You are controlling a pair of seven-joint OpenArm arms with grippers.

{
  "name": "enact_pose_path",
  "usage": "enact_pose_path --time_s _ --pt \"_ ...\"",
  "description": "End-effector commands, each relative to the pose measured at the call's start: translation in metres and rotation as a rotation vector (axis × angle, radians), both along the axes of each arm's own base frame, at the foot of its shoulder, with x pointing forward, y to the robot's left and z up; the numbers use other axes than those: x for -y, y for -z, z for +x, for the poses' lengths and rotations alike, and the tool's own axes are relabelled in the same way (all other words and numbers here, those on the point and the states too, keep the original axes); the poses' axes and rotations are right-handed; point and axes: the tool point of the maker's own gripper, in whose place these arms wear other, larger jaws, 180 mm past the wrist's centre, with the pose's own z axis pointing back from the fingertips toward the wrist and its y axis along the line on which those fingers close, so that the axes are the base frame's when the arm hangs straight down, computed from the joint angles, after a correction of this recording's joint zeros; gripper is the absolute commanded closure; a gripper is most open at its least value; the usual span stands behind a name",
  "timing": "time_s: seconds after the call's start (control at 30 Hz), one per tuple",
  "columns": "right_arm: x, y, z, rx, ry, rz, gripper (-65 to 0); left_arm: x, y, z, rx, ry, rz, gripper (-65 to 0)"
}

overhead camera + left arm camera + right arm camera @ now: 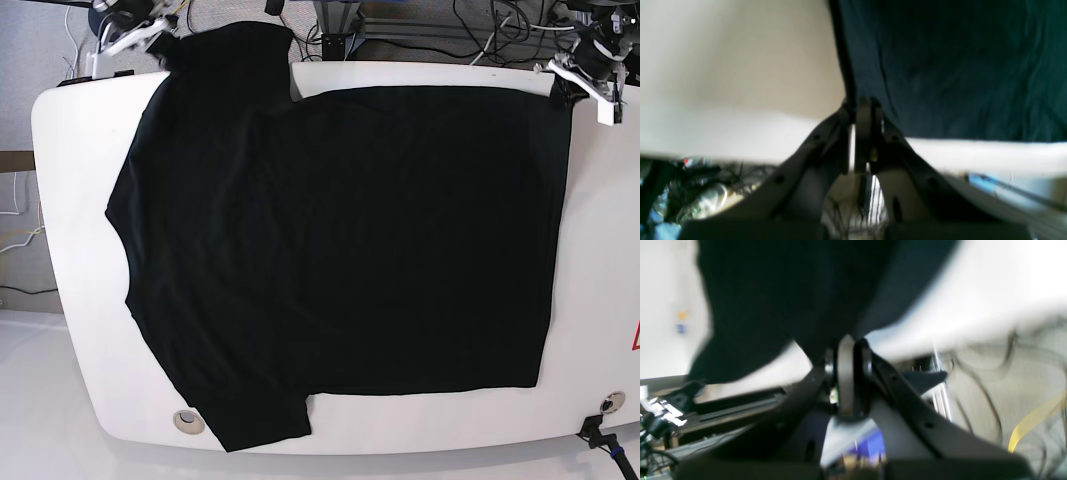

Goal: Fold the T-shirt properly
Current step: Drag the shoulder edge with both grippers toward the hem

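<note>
The black T-shirt point(340, 250) is spread out over the white table point(80, 160), its far edge held up in the air, plain side up, with a sleeve at the front left. My left gripper point(562, 82) is at the shirt's far right corner, its jaws shut on the cloth edge. In the left wrist view that gripper point(864, 104) pinches the T-shirt point(957, 66) at its border. At the far left corner my right gripper point(160, 48) is shut on the shirt, which hangs off the table's back edge there. In the right wrist view the gripper point(846, 341) holds dark T-shirt cloth point(790, 290), blurred.
Cables and metal framing point(400, 25) crowd the space behind the table. A round hole point(187, 421) sits near the front left edge, and a black clamp point(598, 432) at the front right. A red mark point(635, 335) shows at the right rim.
</note>
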Motion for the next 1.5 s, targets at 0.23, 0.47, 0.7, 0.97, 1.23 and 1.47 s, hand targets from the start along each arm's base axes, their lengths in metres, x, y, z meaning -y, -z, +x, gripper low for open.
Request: enact_pose_path --time_s 0.23,0.47,0.7,0.97,1.23,1.47 --pt "0.006 -0.032 0.068 0.185 -0.061 -0.001 0.0 0.023 -0.043 0.082 0.238 0.070 -0.024 0.0" --pt "0.024 -0.033 0.116 0.252 -0.030 0.026 0.0 0.047 -0.062 0.129 0.336 0.127 -0.057 0.0" --pt "0.055 -0.036 0.158 0.288 0.003 0.022 0.0 0.029 -0.060 0.166 0.347 0.090 0.004 0.0" --pt "0.071 -0.048 0.206 0.335 0.020 0.049 0.0 0.015 -0.057 0.192 0.356 0.038 -0.036 0.0" --pt "0.072 -0.051 0.244 0.348 0.029 0.107 0.0 0.015 -0.065 0.209 0.370 0.054 0.015 0.0" --pt "0.079 -0.045 0.262 0.331 0.059 0.136 0.0 0.021 -0.062 0.212 0.358 0.074 0.027 0.0"
